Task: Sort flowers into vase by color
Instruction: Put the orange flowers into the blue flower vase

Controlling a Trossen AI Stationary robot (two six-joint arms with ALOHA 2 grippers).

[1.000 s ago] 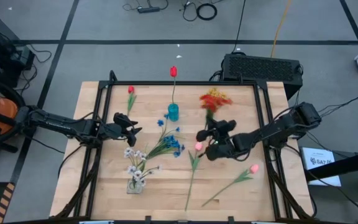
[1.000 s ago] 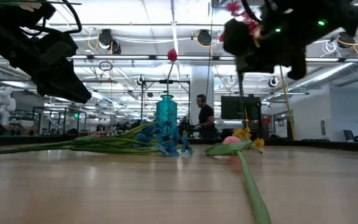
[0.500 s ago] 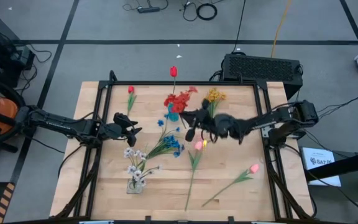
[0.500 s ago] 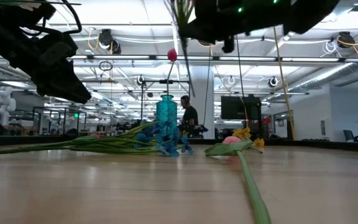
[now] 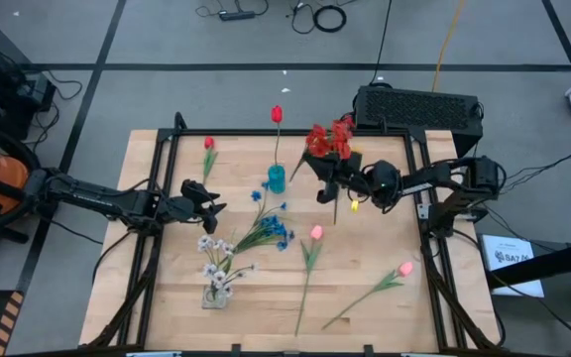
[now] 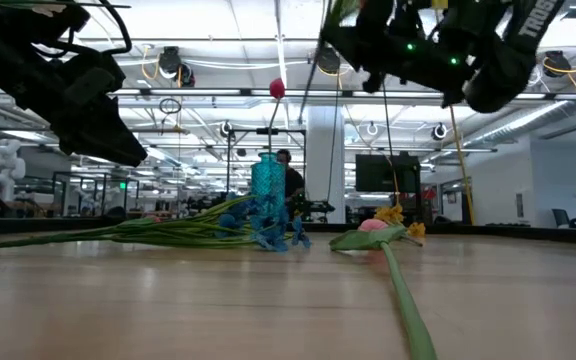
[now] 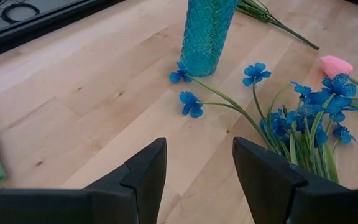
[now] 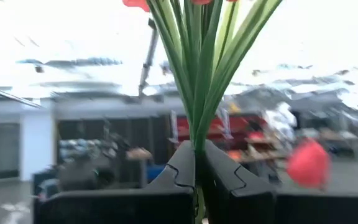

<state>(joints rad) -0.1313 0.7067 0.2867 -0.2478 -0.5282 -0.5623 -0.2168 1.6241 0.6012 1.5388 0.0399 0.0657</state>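
Wooden table (image 5: 167,297): right gripper (image 5: 327,185) clamping red spray (image 5: 329,139), swung back past blue vase (image 5: 277,178); insertion pending. Left gripper (image 5: 209,203) idle, parted.

White letters "TROSS", partly cut off, on the right arm (image 6: 528,30).

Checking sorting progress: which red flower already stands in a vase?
The single red tulip standing upright in the blue glass vase. The red spray is clamped in the right gripper.
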